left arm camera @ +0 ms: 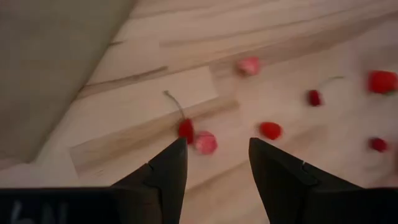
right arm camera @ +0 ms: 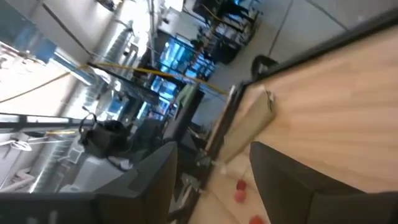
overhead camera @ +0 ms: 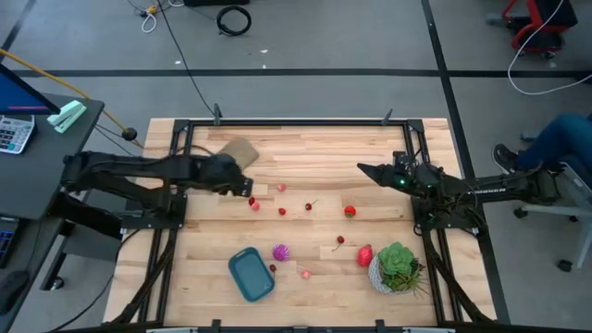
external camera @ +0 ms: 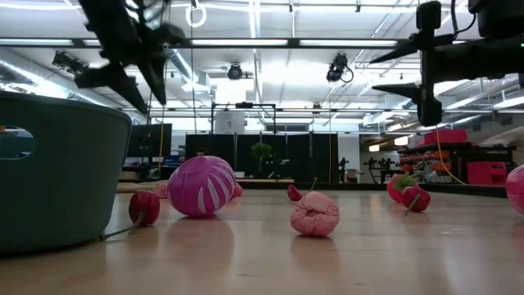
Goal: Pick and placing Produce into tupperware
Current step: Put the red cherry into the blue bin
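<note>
The left gripper (left arm camera: pixel 214 158) hangs over the table (overhead camera: pixel 314 148) with its jaws released and nothing between them; in the left wrist view a stemmed cherry (left arm camera: pixel 185 129) and a pale red berry (left arm camera: pixel 205 142) lie just beyond the finger tips, touching or nearly so; on the gripper body at that view's edge some pale writing shows, cut off and not readable. From above, the same gripper (overhead camera: pixel 248 183) sits at the left rear of the table beside the flat tan piece (overhead camera: pixel 240 150), just short of those two items (overhead camera: pixel 252 202). The right gripper (overhead camera: pixel 363 168) waits at the right rear, jaws released and empty; its own view looks past the fingers to the table edge, the tan piece (right arm camera: pixel 249 130), three red items (right arm camera: pixel 239 184) and the room beyond. More produce is strewn across the middle: small red pieces (overhead camera: pixel 283 211), a cherry (overhead camera: pixel 309 206), a strawberry (overhead camera: pixel 350 211), another cherry (overhead camera: pixel 339 241), and a larger red piece (overhead camera: pixel 365 255) next to the potted plant (overhead camera: pixel 396 266). The tupperware (overhead camera: pixel 251 274) lies at the front left, empty inside, with the magenta-purple ball (overhead camera: pixel 280 252) near it, a small red berry (overhead camera: pixel 272 268) by its right side and a pale pink piece (overhead camera: pixel 304 273) further right. Only the low view shows their faces: white stripes on the ball (external camera: pixel 201 186), a puckered pink piece (external camera: pixel 314 215), a cherry (external camera: pixel 144 206) just beside the container wall (external camera: pixel 57 176).
</note>
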